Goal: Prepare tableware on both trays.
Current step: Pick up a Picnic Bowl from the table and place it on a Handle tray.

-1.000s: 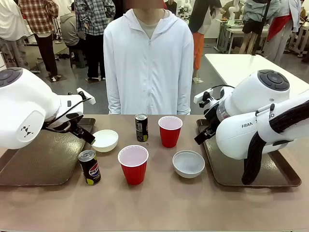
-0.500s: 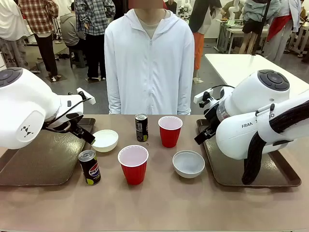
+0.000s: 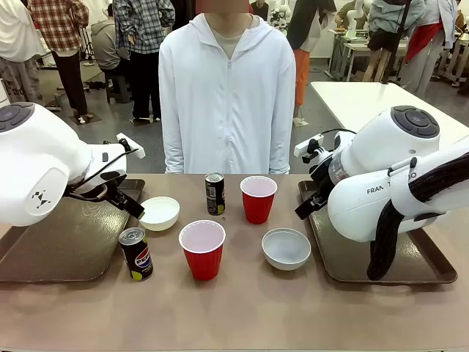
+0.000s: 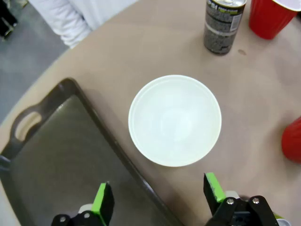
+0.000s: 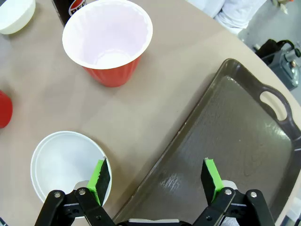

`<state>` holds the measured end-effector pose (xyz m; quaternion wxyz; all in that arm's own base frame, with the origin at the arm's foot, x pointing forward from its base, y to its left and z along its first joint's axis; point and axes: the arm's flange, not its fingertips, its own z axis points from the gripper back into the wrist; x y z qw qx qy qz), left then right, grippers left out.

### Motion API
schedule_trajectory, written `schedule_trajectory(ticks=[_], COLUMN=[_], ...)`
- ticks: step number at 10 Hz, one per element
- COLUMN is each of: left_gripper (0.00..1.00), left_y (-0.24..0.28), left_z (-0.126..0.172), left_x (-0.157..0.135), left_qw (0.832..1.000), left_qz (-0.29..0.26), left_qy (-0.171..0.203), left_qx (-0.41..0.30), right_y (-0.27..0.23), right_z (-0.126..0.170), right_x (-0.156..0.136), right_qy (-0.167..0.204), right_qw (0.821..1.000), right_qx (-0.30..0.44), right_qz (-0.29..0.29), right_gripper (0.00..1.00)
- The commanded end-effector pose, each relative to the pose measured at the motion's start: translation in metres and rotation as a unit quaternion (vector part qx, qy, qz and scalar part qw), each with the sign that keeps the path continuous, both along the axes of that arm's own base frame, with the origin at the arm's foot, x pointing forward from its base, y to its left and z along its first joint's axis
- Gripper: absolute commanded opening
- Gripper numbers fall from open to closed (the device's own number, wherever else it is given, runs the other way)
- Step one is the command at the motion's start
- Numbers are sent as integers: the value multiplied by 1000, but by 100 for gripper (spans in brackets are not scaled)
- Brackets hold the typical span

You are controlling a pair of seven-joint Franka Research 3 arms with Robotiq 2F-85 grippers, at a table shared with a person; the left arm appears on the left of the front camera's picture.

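One white bowl (image 4: 175,120), round, smooth, standing upright

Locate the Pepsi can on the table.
In the front view the Pepsi can stands upright on the robot's left, by the near right corner of the left tray, with a red cup to its right.
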<state>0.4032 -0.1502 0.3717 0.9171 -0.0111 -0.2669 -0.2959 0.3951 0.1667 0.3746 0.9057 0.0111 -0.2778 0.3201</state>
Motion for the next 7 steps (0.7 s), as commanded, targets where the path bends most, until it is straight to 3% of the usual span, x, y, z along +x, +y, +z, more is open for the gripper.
schedule_trajectory(ticks=[1,2,4,5,7], left_gripper=[100,100,100,100,100], left_y=[0,5,26,37,58], left_z=[0,17,80,102,118], left_x=[0,-8,-39,-61,-102], left_qw=[1000,1000,999,996,985], left_qz=[0,4,0,-33,-79], left_qy=[0,4,39,59,138], left_qx=[0,13,17,50,72], right_y=[0,7,3,-3,-31], right_z=[0,14,72,84,87], right_x=[0,-6,-52,-66,-118], right_qy=[0,5,24,50,125], right_qw=[1000,999,999,998,991], right_qx=[0,-24,-31,-30,-31], right_qz=[0,-30,-17,-17,-24], right_gripper=[100,100,100,100,100])
